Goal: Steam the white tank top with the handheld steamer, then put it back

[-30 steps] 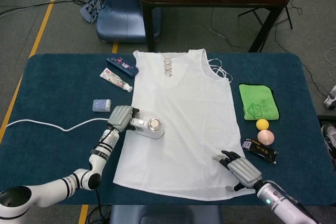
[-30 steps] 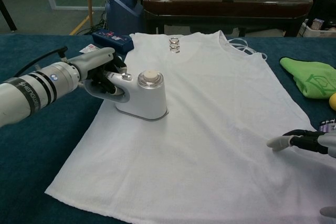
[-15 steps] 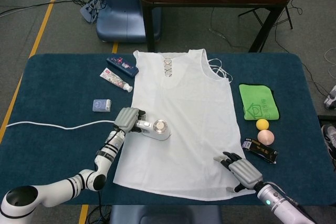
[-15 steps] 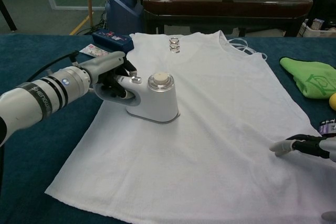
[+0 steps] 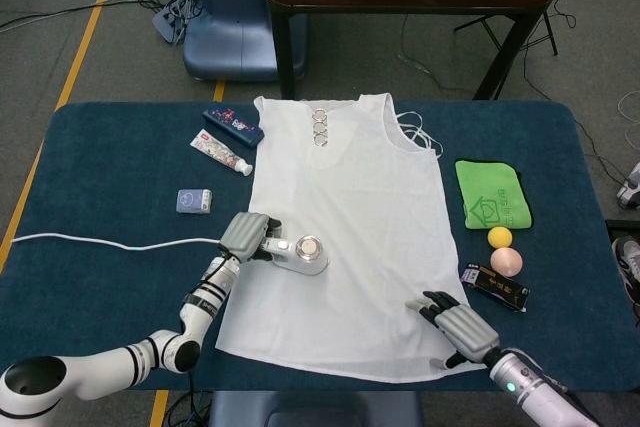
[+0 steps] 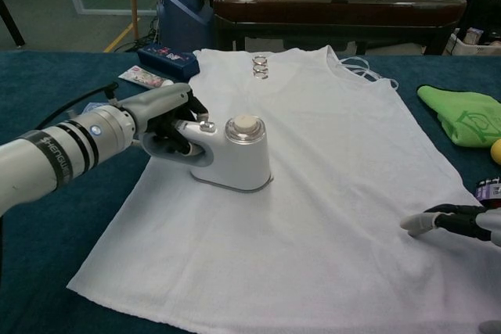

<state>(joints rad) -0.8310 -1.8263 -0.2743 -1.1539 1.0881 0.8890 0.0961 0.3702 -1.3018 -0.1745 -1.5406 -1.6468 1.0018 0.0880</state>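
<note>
Nearby: toothpaste tube [image 5: 221, 154], green cloth [image 5: 493, 193], two balls [image 5: 503, 250] flanking tank top [image 5: 350, 237].

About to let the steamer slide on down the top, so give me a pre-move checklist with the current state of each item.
1. Grip: left hand holds the steamer by its handle. Ok.
2. Contact: the steamer stands upright with its base flat on the white tank top. Ok.
3. Fabric anchor: right hand rests on the lower right part of the tank top. Ok.
4. Path: the cloth between the steamer and the hem lies flat, with nothing on it. Ok.
5. Cord: the white cable trails to the table's left edge. Whether it has enough slack: cannot tell.
6. Steam output: cannot tell.
</note>
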